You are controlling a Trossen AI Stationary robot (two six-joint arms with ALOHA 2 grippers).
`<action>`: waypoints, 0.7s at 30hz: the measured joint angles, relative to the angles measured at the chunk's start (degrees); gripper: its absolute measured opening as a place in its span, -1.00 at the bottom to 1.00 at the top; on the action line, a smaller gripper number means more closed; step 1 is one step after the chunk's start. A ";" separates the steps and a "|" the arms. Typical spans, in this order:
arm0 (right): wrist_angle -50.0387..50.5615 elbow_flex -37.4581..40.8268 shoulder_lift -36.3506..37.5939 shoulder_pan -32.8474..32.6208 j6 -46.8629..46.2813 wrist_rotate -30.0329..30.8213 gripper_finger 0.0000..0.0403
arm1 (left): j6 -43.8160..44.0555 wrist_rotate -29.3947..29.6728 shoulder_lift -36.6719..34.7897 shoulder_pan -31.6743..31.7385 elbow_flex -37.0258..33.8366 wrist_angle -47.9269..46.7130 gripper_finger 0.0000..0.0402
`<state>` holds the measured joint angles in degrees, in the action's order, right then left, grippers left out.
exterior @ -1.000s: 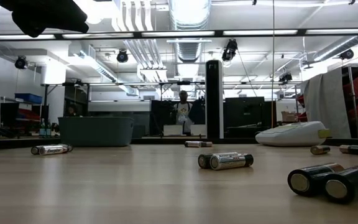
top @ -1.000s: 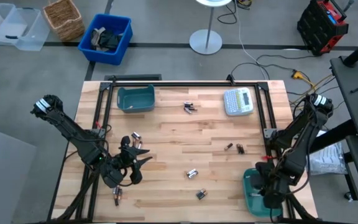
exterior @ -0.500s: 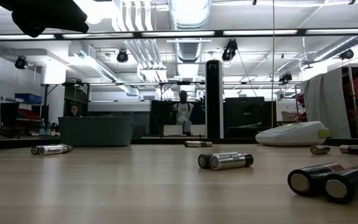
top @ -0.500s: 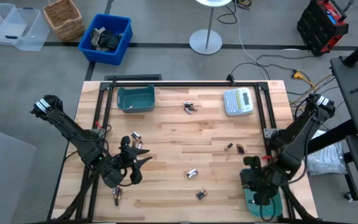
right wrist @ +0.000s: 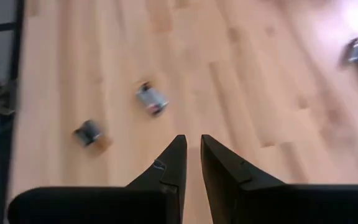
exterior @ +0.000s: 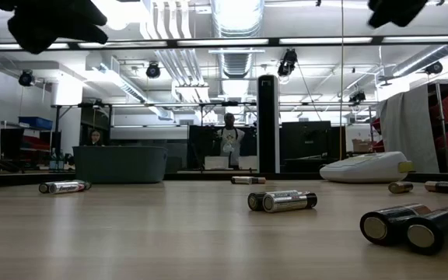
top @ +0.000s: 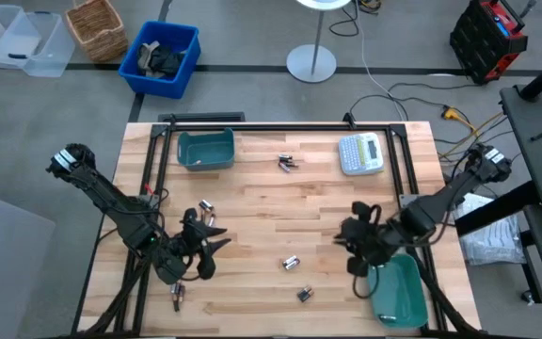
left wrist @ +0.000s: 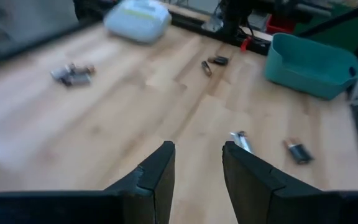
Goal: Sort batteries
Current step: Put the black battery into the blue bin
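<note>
Batteries lie loose on the wooden table: a cluster at the far middle, a few beside my left gripper, a pair in the middle, a pair nearer the front and some at the near left. My left gripper hovers open over the near left with nothing between its fingers. My right gripper hangs above the wood right of the middle. Its fingers are all but shut and hold nothing. Two pairs of batteries lie ahead of it.
A teal bin stands at the far left and another teal bin at the near right corner. A grey-white label maker sits at the far right. A black frame runs along the table's left, far and right edges.
My right gripper has left the spot above the near-right teal bin, rising and swinging toward the table's left and a little toward the far edge. It now hangs over bare wood beside the bin. The batteries have stayed where they were.
</note>
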<state>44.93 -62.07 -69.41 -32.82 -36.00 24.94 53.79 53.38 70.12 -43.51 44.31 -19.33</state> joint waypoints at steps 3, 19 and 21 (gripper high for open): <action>0.08 0.31 0.00 2.85 3.11 3.22 -0.81 | 6.88 -3.82 -0.01 0.04 0.00 -0.48 -0.43; -0.79 0.41 -0.02 11.70 17.19 9.77 -0.80 | 59.27 -18.36 0.86 0.41 0.00 -40.18 -0.43; -0.81 0.42 -0.02 12.26 17.28 9.79 -0.81 | 59.85 -18.42 1.06 1.12 0.00 -40.72 -0.43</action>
<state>44.12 -61.65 -69.43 -20.56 -18.72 34.73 113.64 34.96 71.17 -42.39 44.31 -60.05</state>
